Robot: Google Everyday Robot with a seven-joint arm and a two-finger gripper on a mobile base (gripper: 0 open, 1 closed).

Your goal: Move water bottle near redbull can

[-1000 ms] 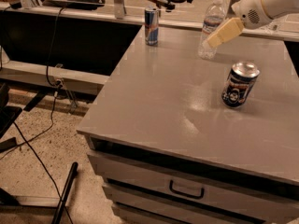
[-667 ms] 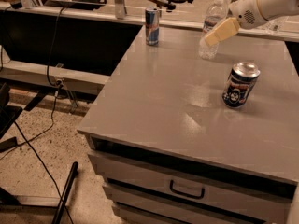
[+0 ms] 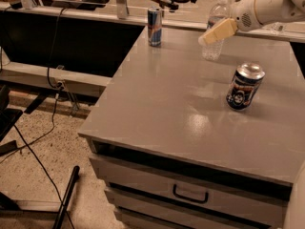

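Note:
The water bottle, clear with a white cap, stands upright at the far side of the grey table top. My gripper comes in from the upper right on a white arm and lies across the bottle's middle, covering part of it. The redbull can, slim and blue-and-silver, stands upright at the far left edge of the table, well to the left of the bottle.
A wider dark navy can with a white logo stands on the right of the table, nearer than the bottle. A drawer with a handle sits below the front edge. Cables and a black stand lie on the floor at left.
My gripper has shifted slightly against the bottle. The bottle and both cans stand where they were.

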